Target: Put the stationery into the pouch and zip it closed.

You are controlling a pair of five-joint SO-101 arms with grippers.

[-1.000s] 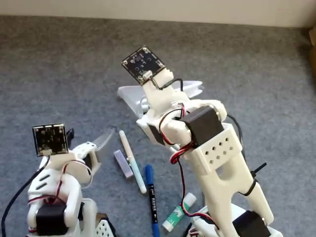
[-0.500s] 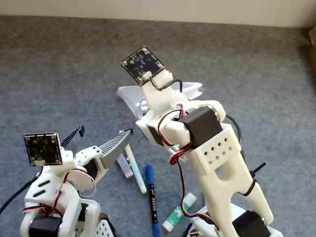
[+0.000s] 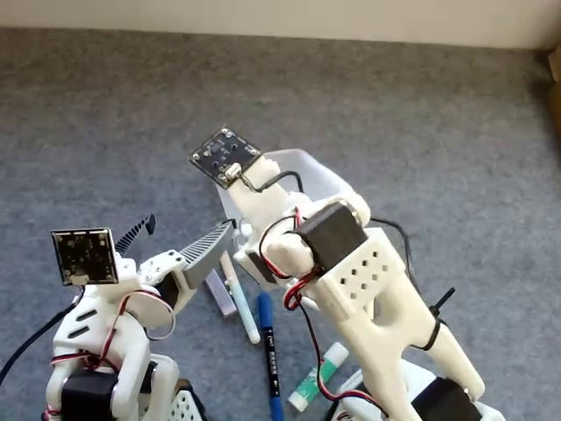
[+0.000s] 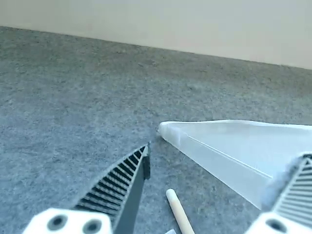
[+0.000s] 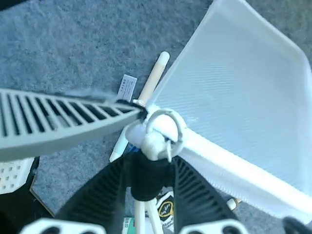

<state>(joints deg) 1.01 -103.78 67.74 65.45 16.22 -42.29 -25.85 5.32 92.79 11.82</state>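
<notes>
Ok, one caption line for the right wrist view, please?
Right pincer shut on the zipper end of the pouch; white pen on the carpet beside it.

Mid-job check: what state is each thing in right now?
Left gripper: jaws open.
Right gripper: jaws shut on pouch.
Pouch: gripped at zip end, zip unclear.
White pen: on table, outside pouch.
Blue pen: on table.
Eraser: on table.
Glue stick: on table.
</notes>
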